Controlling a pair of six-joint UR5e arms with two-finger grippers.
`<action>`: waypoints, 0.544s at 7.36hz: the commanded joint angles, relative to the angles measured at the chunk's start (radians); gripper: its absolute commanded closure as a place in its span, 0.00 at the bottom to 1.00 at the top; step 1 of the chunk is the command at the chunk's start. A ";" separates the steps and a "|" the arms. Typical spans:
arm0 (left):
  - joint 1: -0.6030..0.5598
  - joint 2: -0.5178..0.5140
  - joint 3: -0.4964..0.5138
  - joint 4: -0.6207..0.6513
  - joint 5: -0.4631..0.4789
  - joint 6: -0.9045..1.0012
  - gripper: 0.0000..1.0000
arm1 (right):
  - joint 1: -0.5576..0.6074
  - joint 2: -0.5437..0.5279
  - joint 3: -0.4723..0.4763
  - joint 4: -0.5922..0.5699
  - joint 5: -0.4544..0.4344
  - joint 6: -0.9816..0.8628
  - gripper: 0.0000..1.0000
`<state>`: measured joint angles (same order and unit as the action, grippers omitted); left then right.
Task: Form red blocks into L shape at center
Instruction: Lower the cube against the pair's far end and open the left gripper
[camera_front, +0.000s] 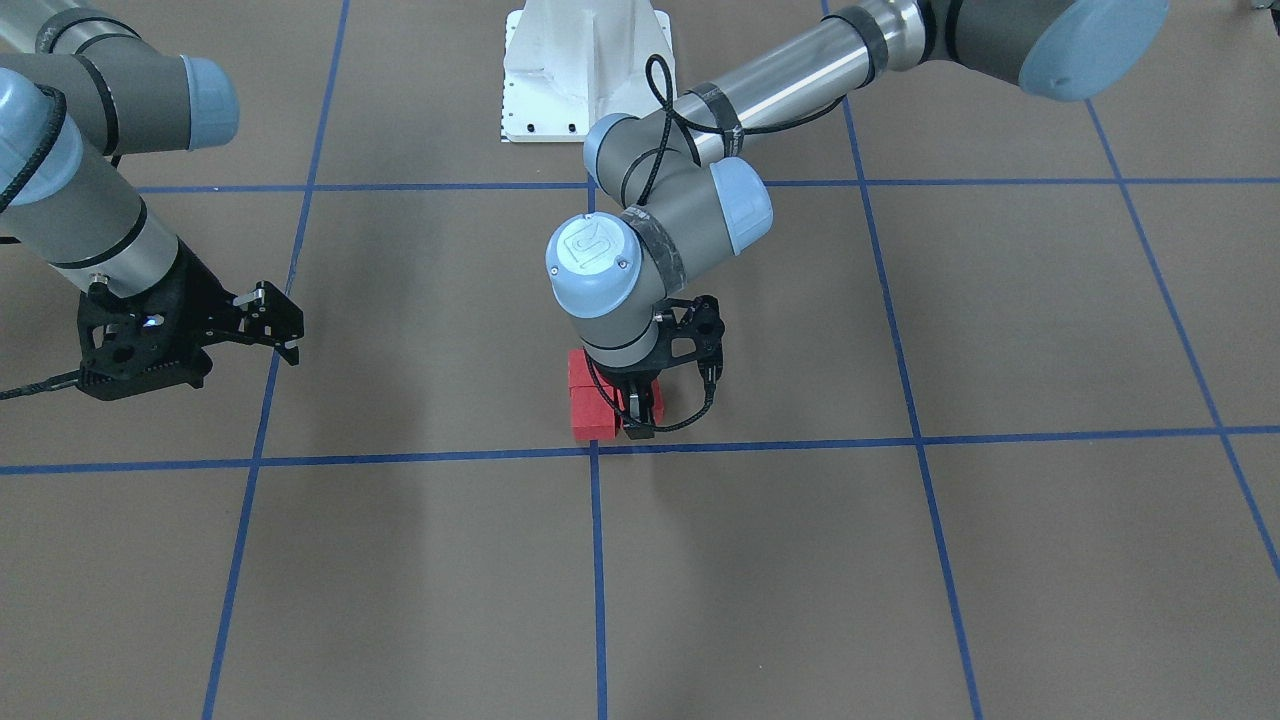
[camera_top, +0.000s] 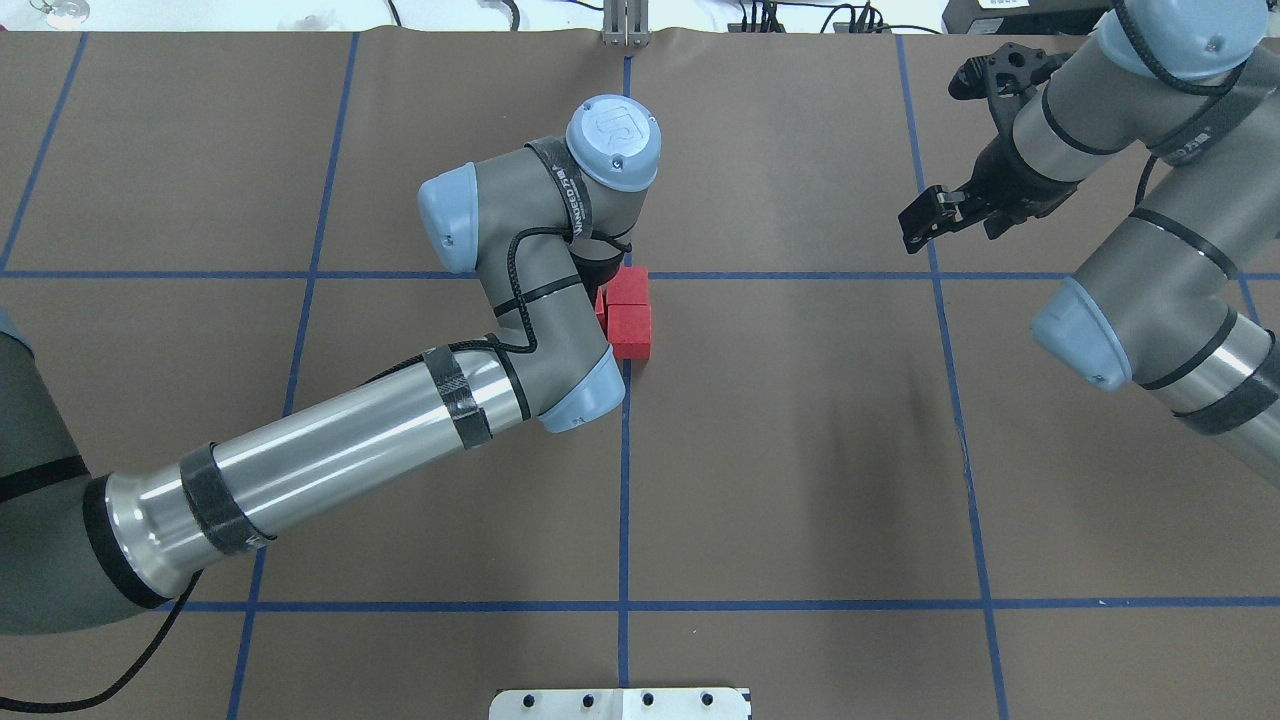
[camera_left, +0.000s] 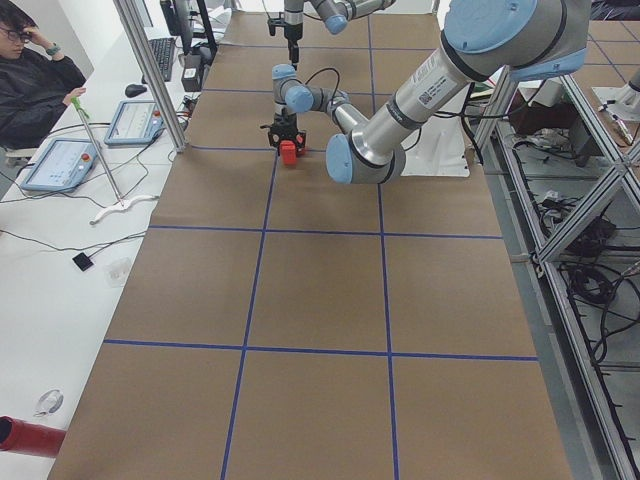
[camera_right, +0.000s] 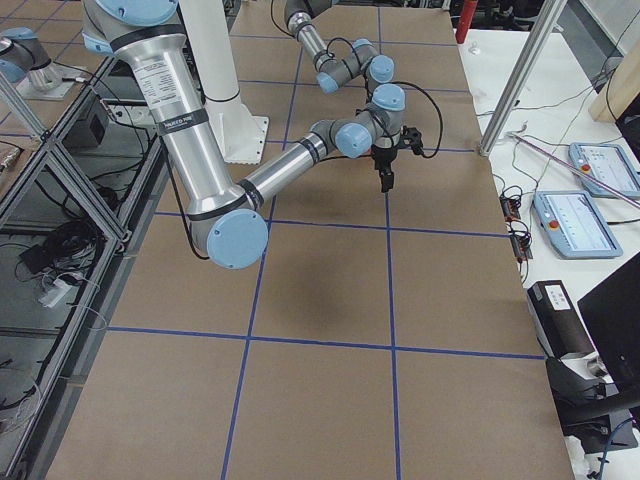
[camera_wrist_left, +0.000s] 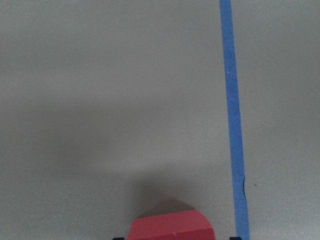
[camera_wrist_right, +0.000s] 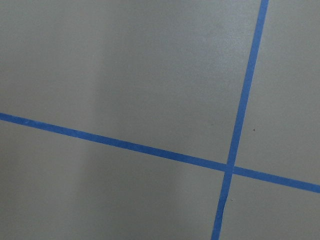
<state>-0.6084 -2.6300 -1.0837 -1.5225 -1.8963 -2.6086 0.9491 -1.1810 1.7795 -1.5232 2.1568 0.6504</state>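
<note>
Left tool (camera_front: 640, 420) is down around one of the red blocks (camera_front: 592, 405), can't tell if clenched. They're bunched just beside the center (camera_front: 595, 449). Right tool (camera_front: 280, 328) hangs released, well apart.

Front-facing exterior camera: mounted across the desk (camera_front: 1000, 600) from the robot, aimed steeply down, with the base plate (camera_front: 585, 70) at the top of the view. Overhead exterior camera: behind the robot, looking forward and down. These two views share the red blocks (camera_front: 592, 405) beside the center (camera_front: 594, 449). Left and right exterior cameras: high at opposite desk ends, distant, looking along the desk. Both take in most of the grid. Left wrist camera: very close to the surface, facing down, with one block at its bottom edge near a blue tape line (camera_wrist_left: 232, 125). Right wrist camera: close, facing down on a tape crossing (camera_wrist_right: 229, 168)
</note>
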 joint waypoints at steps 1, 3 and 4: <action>-0.002 0.002 -0.011 0.057 -0.003 0.001 0.20 | -0.001 0.001 -0.002 0.000 0.000 0.000 0.01; -0.008 0.002 -0.025 0.105 0.000 0.001 0.20 | -0.001 0.001 -0.006 0.000 -0.002 0.000 0.01; -0.014 0.002 -0.024 0.117 0.005 0.002 0.22 | -0.001 0.001 -0.008 0.000 -0.002 0.000 0.01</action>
<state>-0.6159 -2.6278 -1.1047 -1.4248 -1.8958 -2.6071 0.9481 -1.1797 1.7740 -1.5232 2.1558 0.6504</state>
